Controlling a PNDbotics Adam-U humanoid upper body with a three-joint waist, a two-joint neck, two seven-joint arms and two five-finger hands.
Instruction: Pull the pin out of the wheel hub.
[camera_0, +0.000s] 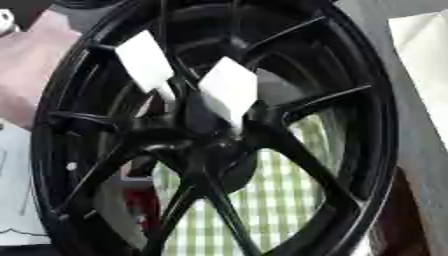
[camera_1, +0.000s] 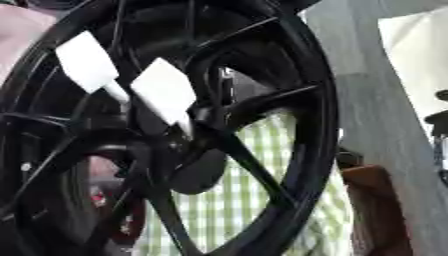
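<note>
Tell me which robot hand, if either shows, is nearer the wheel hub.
Neither left nor right can be named: no robot hand can be made out in either eye view. The black wheel fills the picture, with its hub just below two white blocks.

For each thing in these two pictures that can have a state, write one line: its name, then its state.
Black spoked wheel rim: upright, fills the view, seen close.
Two white blocks: sit above the hub, in front of the spokes; cannot tell what they are fixed to.
Black centre hub: dark; no pin can be made out.
Green and white checked cloth: behind the wheel, seen through the spokes.
Robot hands: not in view.
</note>
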